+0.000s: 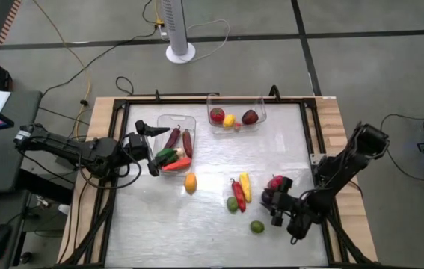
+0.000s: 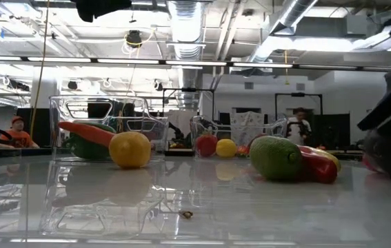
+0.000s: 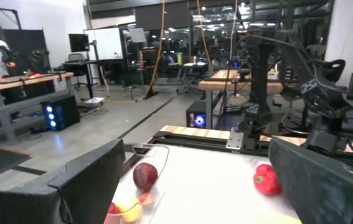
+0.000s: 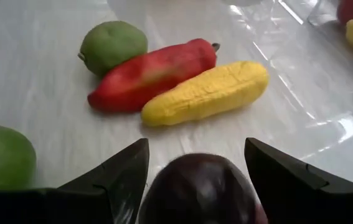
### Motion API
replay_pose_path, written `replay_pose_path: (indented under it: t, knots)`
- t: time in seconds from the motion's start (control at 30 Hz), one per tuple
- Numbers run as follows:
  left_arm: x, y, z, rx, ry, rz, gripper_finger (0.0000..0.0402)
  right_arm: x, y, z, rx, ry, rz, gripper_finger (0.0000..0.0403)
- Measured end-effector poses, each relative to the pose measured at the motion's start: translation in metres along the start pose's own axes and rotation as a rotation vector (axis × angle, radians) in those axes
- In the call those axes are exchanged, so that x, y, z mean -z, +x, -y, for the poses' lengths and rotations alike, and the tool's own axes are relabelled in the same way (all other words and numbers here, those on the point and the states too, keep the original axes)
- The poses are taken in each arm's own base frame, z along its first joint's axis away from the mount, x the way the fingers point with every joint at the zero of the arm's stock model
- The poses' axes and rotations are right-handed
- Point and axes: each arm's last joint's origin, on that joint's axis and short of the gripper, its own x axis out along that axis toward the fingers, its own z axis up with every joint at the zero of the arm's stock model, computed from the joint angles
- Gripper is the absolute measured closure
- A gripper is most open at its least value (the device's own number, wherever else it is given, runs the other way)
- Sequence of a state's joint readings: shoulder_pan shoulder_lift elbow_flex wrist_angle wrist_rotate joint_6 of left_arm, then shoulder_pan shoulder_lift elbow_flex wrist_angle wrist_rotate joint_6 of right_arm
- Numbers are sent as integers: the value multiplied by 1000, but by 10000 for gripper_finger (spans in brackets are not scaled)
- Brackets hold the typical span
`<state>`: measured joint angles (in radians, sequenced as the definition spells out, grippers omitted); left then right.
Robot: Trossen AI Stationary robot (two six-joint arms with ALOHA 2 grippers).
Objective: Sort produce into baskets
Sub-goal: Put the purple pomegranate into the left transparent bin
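Robotics lab or workshop: open industrial ceiling with exposed ducts point(image 2: 295, 17) and strip lights; concrete floor point(image 1: 361, 67); workbenches point(image 3: 23, 81), whiteboard point(image 3: 106, 42), computer tower point(image 3: 61, 112); white-topped desk point(image 1: 212, 224) in metal framing; people point(image 2: 295, 127) at stations behind.

— Where are the two bins?

— The clear rectangular plastic bin on the left point(image 1: 176, 119) holds a dark purple long piece, a red long pepper point(image 1: 188, 141), a green piece and an orange carrot point(image 1: 177, 164) at its near edge. The second clear bin point(image 1: 235, 99) has a red round fruit point(image 1: 217, 115), a small yellow one point(image 1: 229, 119) and a dark red one point(image 1: 250, 116).

— And loose on the table?

— An orange round fruit point(image 1: 190, 182) just beside the left bin; a red pepper point(image 4: 154, 73) and yellow corn-like piece point(image 4: 206, 91) lying side by side, touching; two green round fruits point(image 4: 112, 43); a dark purple round piece point(image 4: 202, 186) between the right gripper's fingers.
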<state>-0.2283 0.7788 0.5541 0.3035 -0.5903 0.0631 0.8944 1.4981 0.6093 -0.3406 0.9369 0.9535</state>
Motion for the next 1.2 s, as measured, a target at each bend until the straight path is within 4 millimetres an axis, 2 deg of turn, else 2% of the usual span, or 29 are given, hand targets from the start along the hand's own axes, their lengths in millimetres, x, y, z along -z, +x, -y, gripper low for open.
replay_pose_path:
  t: [0.37, 0.6, 0.73, 0.9, 1.2]
  knots:
    - [2, 1, -1, -9, 10, -14, 15, 25, 14, 2, 13, -7, -3, 120]
    - [2, 1, -1, -9, 4, -14, 15, 29, 18, 0, 36, -32, 0, 170]
    - [2, 1, -1, -9, 3, -13, 15, 26, 22, 2, 50, -35, -3, 172]
    - [0, 2, -3, -21, 10, 2, 15, 5, 30, 3, 74, -140, -13, 169]
    - [1, 2, -4, -19, 7, -5, 15, -70, 50, 4, 144, -550, 6, 169]
